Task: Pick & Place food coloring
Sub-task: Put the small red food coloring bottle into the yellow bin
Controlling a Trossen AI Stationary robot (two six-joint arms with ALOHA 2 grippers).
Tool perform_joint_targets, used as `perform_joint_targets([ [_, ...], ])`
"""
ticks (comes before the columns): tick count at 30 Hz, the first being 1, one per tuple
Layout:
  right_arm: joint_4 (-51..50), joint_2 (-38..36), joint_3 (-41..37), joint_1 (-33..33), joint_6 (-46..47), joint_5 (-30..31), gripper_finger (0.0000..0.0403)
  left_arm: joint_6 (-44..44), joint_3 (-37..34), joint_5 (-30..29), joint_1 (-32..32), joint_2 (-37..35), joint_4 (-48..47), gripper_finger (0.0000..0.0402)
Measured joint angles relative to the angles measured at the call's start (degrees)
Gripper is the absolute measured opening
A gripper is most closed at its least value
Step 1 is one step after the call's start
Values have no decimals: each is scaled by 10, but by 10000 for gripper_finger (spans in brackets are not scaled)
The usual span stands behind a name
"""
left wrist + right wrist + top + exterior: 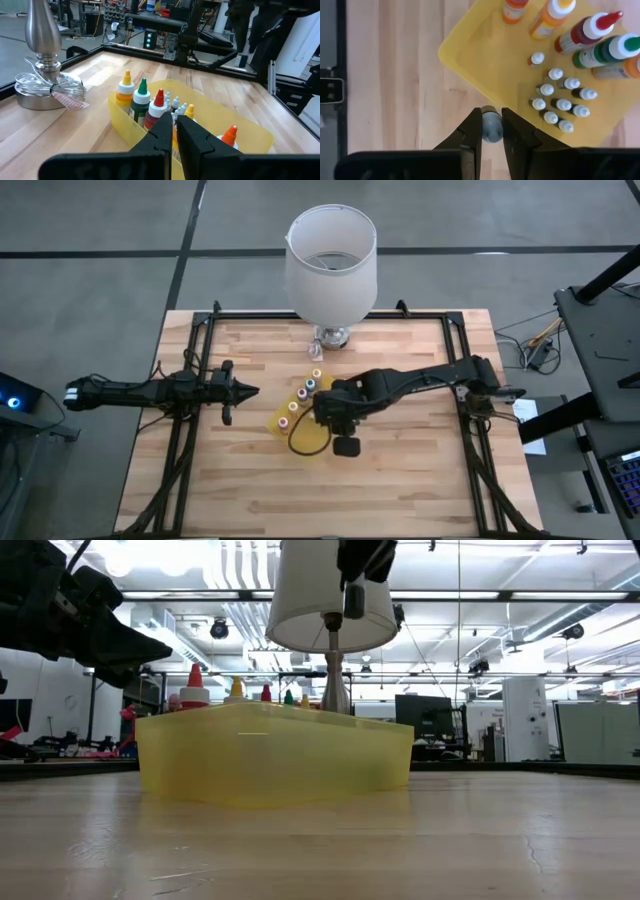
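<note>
Above the yellow tray's (470, 55) edge, right gripper (491, 125) grasps a small grey-capped bottle (491, 126), not yet set down. Bottles (560, 105) already stand inside the tray. Left gripper (232, 391) clenched, empty, idle over left tabletop (400, 490).

The right gripper (491, 127) pinches a small grey bottle (491, 126) (cap visible) above the yellow tray's (485, 60) edge.
</note>
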Motion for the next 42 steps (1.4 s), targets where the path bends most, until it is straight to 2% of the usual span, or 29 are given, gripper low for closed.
perform_joint_targets([
  [14,-24,113,132,-12,-3,-2,45,0,0,0,0,0,-1,0],
  [32,-27,168,129,-69,46,-5,45,0,0,0,0,0,-2,0],
  [42,-24,196,128,-75,79,-15,45,0,0,0,0,0,-3,0],
])
